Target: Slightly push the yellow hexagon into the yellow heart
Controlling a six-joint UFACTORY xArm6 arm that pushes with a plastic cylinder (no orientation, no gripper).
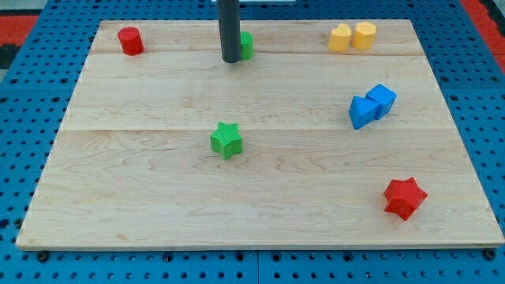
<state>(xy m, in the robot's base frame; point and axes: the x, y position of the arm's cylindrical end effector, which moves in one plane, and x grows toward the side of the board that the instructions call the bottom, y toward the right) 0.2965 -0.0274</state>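
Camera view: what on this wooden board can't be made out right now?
- Green block at the view's top: mostly hidden behind the dark rod; shape unreadable.
- My tip: touching that green block or just beside it, cannot tell.
- Two yellow blocks, touching: too small to tell which is the hexagon and which the heart.
- Rod's upper part: cut off by the view's top edge.

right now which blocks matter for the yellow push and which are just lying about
In the job: yellow hexagon, yellow heart, my tip.

Lying about: red cylinder, green block behind my tip, green star, two blue blocks, red star.
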